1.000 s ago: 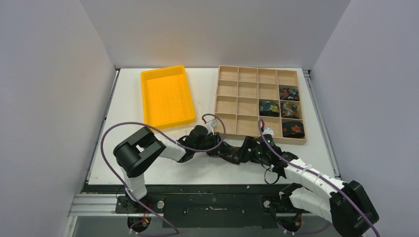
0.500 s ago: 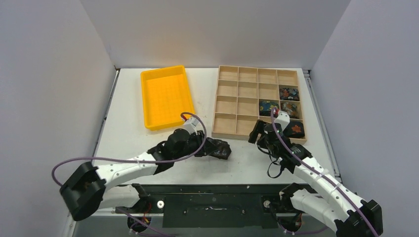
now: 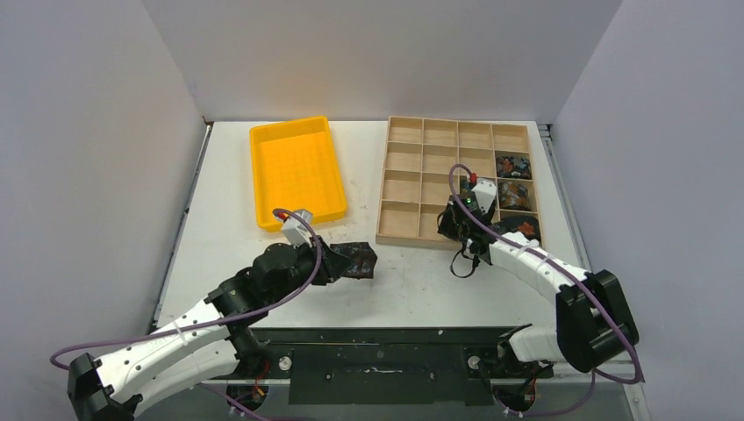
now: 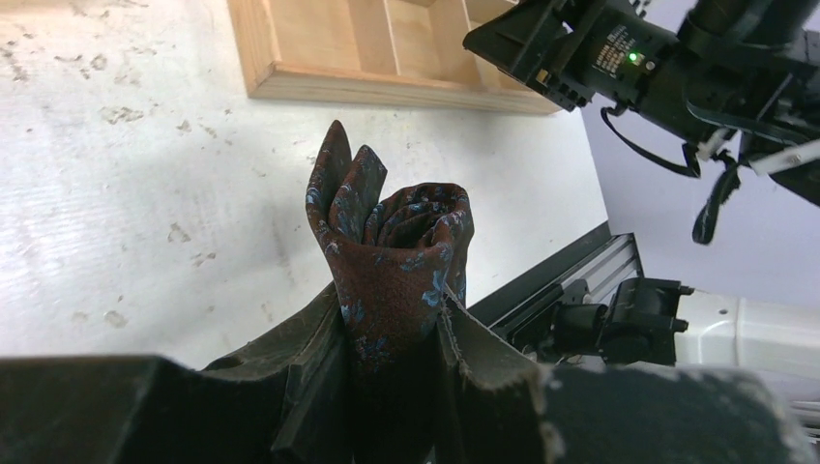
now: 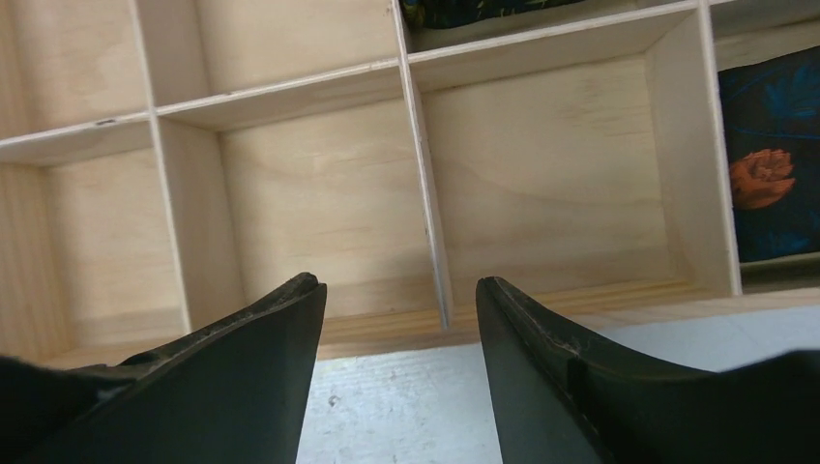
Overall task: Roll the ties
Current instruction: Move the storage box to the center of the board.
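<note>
- Left gripper (image 4: 392,324) clamped on a rolled tie (image 4: 396,242), dark maroon with blue print. The coil sticks out past the fingertips, over the white table (image 3: 219,219), near-left of the wooden tray (image 3: 403,189).
- Right gripper (image 5: 398,290) spread wide, nothing between the fingers. It sits at the tray's near edge, facing a divider (image 5: 425,193) between two bare cells.
- Coiled ties (image 3: 514,166) lie in the tray's right-column cells.
- Yellow bin (image 3: 298,171) far left.
</note>
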